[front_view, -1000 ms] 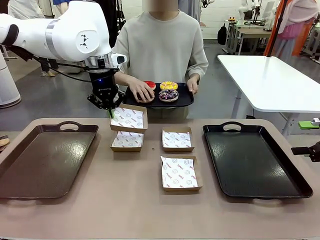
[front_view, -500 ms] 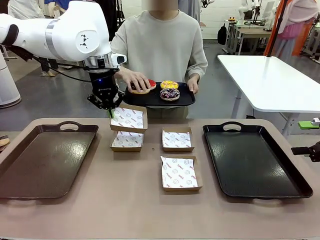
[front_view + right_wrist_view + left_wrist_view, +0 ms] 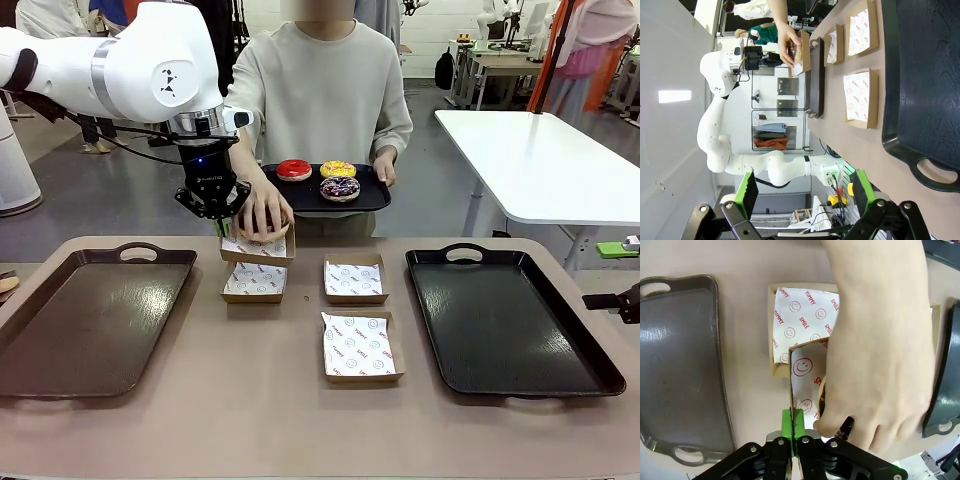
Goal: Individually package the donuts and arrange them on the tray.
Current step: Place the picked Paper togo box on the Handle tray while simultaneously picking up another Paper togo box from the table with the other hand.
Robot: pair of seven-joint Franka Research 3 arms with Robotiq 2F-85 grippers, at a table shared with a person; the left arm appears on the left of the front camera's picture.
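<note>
Here, left pincer (image 3: pixel 791 416) pinches paper-lined square cardboard box (image 3: pixel 805 369)

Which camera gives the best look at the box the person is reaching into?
The left wrist view. The box is close up, its wall pinched by the left gripper, with the person's hand inside. In the front view the hand covers part of it; in the right wrist view it is small and distant.

Bright overhead light; tray (image 3: pixel 90 320) glare; wrist edges seemingly warped.
</note>
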